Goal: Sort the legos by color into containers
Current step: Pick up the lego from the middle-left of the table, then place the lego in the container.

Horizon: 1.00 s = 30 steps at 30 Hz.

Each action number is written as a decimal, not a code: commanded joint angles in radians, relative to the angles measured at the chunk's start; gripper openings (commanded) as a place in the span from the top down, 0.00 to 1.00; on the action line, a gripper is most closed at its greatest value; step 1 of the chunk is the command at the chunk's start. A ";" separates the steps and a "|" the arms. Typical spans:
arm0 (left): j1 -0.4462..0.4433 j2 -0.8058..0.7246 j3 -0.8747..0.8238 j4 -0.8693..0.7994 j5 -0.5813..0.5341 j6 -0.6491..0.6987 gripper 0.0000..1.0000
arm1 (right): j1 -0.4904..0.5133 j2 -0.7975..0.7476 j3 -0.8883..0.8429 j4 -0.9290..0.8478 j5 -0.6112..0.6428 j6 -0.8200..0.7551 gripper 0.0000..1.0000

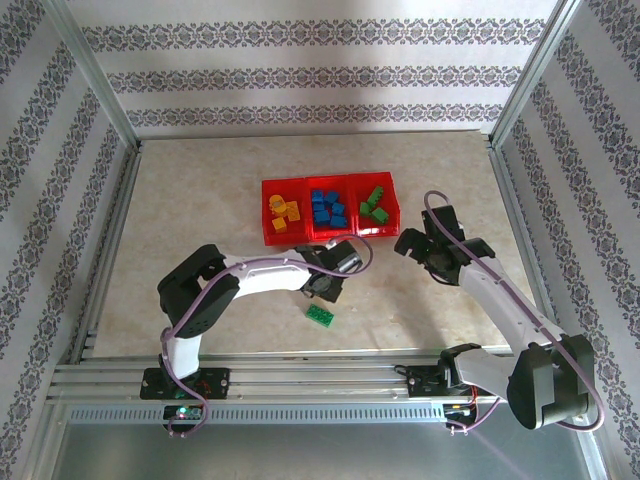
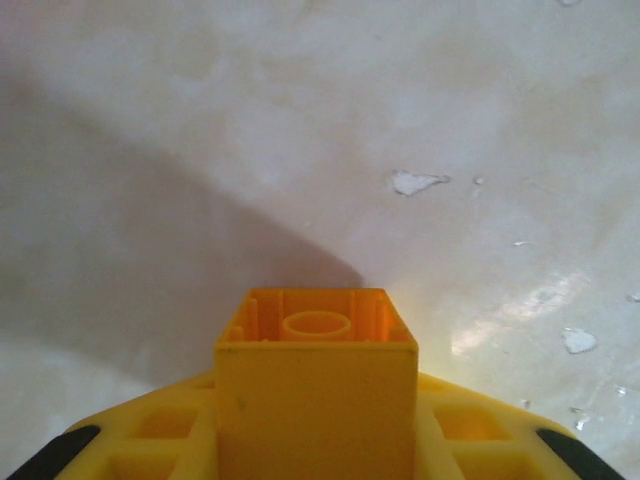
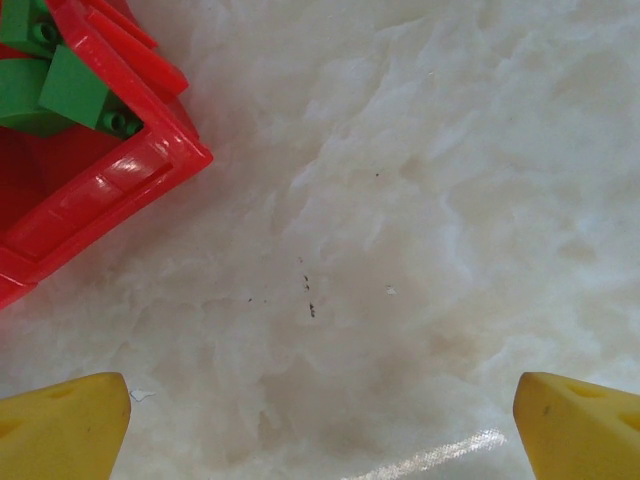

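Clamping our left gripper (image 1: 325, 287) on a small yellow-orange studded plastic brick (image 2: 316, 400), bound for the yellow-filled red translucent bin (image 1: 268, 232) | right gripper (image 3: 320, 425) is hanging, jaws apart | green brick (image 1: 321, 316) is lying loose nearby

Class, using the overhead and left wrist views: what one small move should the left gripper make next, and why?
Probably a straight lift. The left gripper looks closed on a yellow brick down near the table, and the left bin, where other yellow legos lie, stands just beyond it, so its wall must be cleared first.
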 commanded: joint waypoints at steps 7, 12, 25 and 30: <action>0.085 -0.157 -0.079 0.021 -0.058 -0.009 0.78 | 0.045 0.030 0.009 0.019 0.020 0.028 0.02; 0.175 -0.240 -0.110 0.018 -0.073 0.014 0.78 | 0.098 0.059 0.028 0.019 0.043 0.019 0.02; 0.398 -0.201 0.065 0.025 -0.103 0.153 0.77 | 0.200 0.153 0.057 0.019 0.051 0.008 0.02; 0.443 -0.103 0.193 0.030 -0.064 0.187 0.74 | 0.232 0.152 0.063 0.019 0.063 0.012 0.02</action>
